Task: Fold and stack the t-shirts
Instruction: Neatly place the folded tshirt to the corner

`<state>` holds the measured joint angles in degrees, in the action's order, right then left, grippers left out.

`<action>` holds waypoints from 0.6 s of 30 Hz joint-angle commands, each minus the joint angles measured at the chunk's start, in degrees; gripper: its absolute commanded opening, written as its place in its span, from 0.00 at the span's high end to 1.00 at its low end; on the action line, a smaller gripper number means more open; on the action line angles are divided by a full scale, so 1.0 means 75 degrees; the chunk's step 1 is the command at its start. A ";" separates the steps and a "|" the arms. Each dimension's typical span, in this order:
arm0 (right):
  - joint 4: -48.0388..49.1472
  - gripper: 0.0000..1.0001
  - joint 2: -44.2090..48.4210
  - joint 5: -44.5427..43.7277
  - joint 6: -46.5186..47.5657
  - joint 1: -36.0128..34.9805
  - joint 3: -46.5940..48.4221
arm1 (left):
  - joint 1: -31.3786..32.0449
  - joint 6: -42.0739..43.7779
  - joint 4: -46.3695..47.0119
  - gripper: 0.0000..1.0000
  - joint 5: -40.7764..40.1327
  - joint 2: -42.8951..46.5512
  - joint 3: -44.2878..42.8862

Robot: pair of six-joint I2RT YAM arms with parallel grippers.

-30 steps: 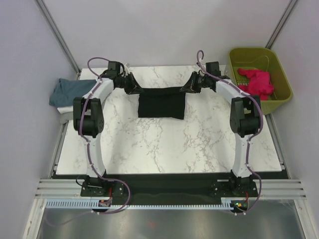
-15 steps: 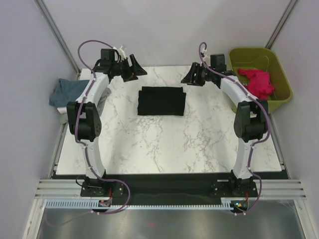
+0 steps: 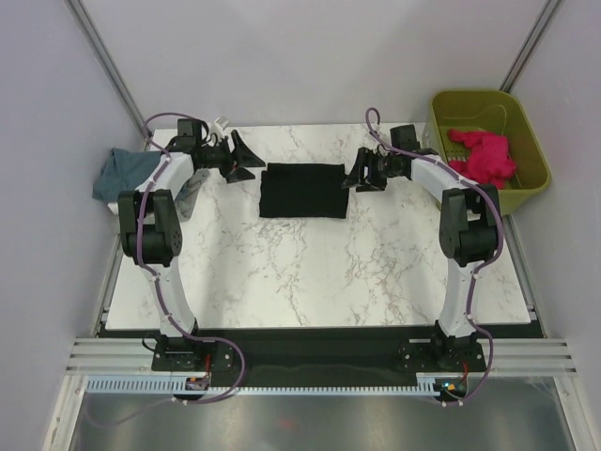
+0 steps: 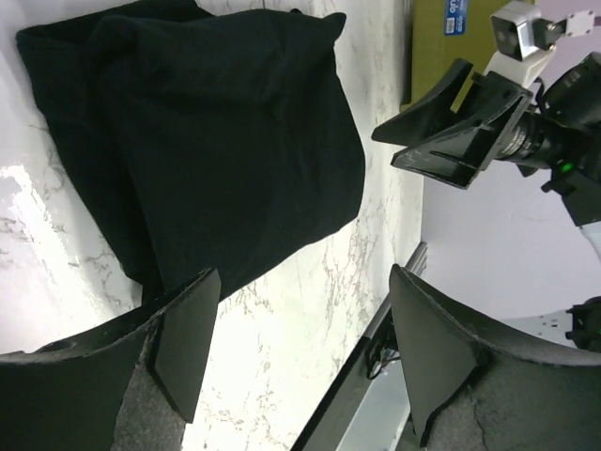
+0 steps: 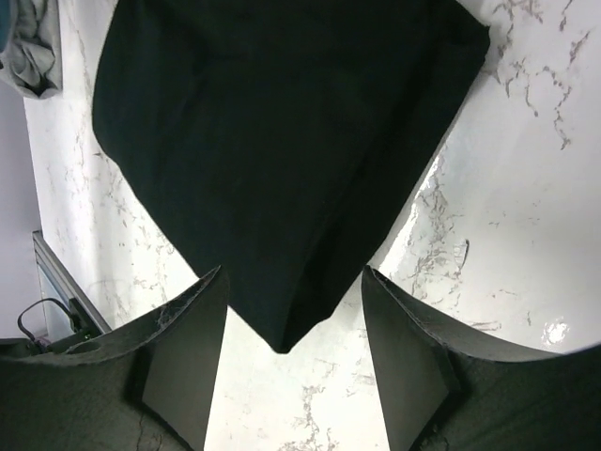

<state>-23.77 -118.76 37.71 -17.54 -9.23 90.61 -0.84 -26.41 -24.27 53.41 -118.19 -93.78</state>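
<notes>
A black t-shirt (image 3: pixel 302 190) lies folded into a flat rectangle at the back middle of the marble table (image 3: pixel 310 272). My left gripper (image 3: pixel 246 160) hovers just off its left edge, jaws open and empty. In the left wrist view the black t-shirt (image 4: pixel 207 150) lies beyond the left gripper (image 4: pixel 300 282). My right gripper (image 3: pixel 360 174) stands open just off the shirt's right edge. The right wrist view shows a corner of the black t-shirt (image 5: pixel 282 141) lying loose under the right gripper (image 5: pixel 293 282), untouched by either finger. A teal-blue t-shirt (image 3: pixel 127 174) lies bunched past the table's left edge.
An olive-green basket (image 3: pixel 526 178) at the back right holds a crumpled pink cloth (image 3: pixel 484 155). A grey cloth (image 3: pixel 191 188) lies by the left arm's forearm and also shows as a grey cloth (image 5: pixel 33 47) in the right wrist view. Walls stand close on both sides.
A second ago both grippers held the black t-shirt by its upper corners. They have opened and let go, the shirt has dropped into a flat fold, and both grippers have drawn outward.
</notes>
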 commanded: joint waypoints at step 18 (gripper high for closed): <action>0.1154 0.33 -0.1672 0.0855 -0.1095 -0.0819 0.1618 | -0.0661 0.1775 -0.1299 0.17 -0.1508 -0.1841 -0.0902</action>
<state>-16.49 -127.68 42.83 -24.25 -14.98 101.84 -6.22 -17.72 -32.51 44.69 -130.08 -97.34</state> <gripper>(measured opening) 0.667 0.829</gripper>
